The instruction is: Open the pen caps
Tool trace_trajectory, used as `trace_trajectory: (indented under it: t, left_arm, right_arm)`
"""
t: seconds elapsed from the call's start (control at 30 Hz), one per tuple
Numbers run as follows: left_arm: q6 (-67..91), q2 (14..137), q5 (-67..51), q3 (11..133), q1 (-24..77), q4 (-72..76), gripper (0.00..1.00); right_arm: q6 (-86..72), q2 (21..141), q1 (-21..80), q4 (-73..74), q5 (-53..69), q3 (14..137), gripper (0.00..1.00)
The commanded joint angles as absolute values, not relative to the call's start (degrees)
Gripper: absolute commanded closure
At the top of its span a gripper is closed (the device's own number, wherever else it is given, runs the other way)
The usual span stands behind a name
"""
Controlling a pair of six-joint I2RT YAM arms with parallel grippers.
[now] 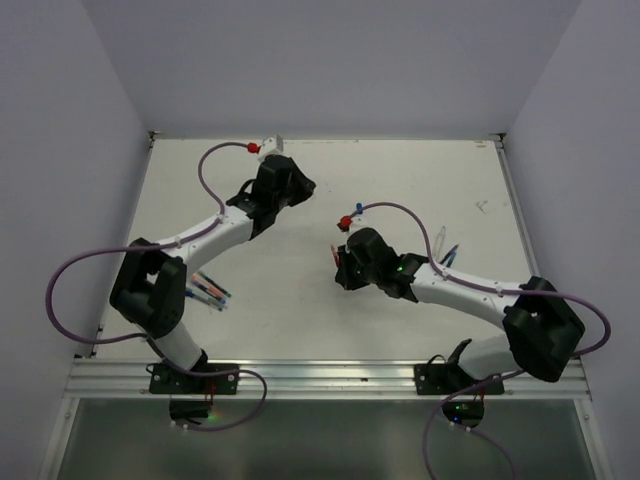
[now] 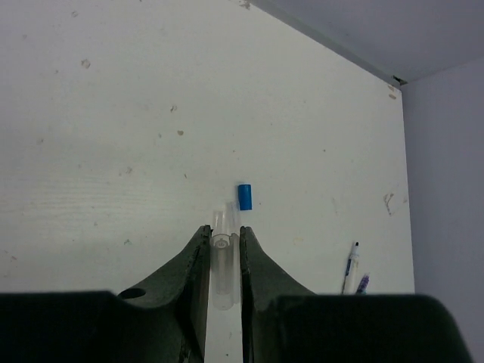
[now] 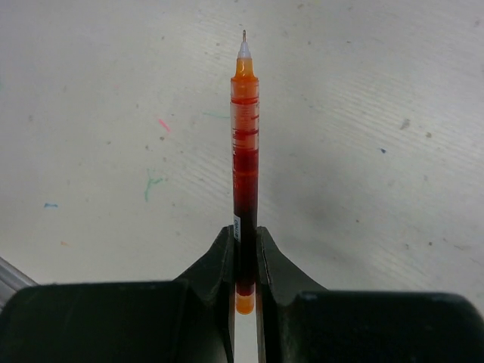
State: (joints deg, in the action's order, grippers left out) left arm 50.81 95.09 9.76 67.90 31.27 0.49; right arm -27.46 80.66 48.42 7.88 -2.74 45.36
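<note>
My left gripper is shut on a clear, pale pen cap that stands between the fingers, well above the table. A blue pen cap lies on the table beyond the fingertips. My right gripper is shut on an orange-red pen; its bare tip points away from the wrist and it has no cap on. From above, the left gripper is at the back centre-left and the right gripper is mid-table.
Several pens lie by the left arm's elbow. Two more pens lie beside the right arm, and they also show in the left wrist view. Walls close the table at the back and both sides.
</note>
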Motion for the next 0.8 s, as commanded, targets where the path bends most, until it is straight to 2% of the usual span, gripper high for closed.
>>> trace_trajectory:
  t: [0.0,0.07,0.17,0.4,0.77]
  left_arm:
    - [45.55,97.72,9.42,72.5,31.38,0.88,1.0]
    - [42.82,99.92,3.12,73.64,31.46,1.94,1.0]
    - [39.65,104.49,-2.26,76.02,31.9,1.14,1.0]
    - [37.1,110.81,-4.92,75.84,32.52,2.64,1.0]
    - [34.11,119.61,-8.79,81.74,32.52,2.11,1.0]
  right_arm:
    - [-28.29,73.68,48.25,13.0,-10.97,45.18,1.0]
    - [-29.09,71.9,47.2,18.77,-17.02,46.84,1.0]
    - [-30.41,69.44,40.19,25.2,-17.76,48.87,1.0]
    - [-30.94,62.32,17.44,33.3,-17.5,48.17,1.0]
    - [-30.58,63.98,-2.54,35.33,-10.55,42.1,1.0]
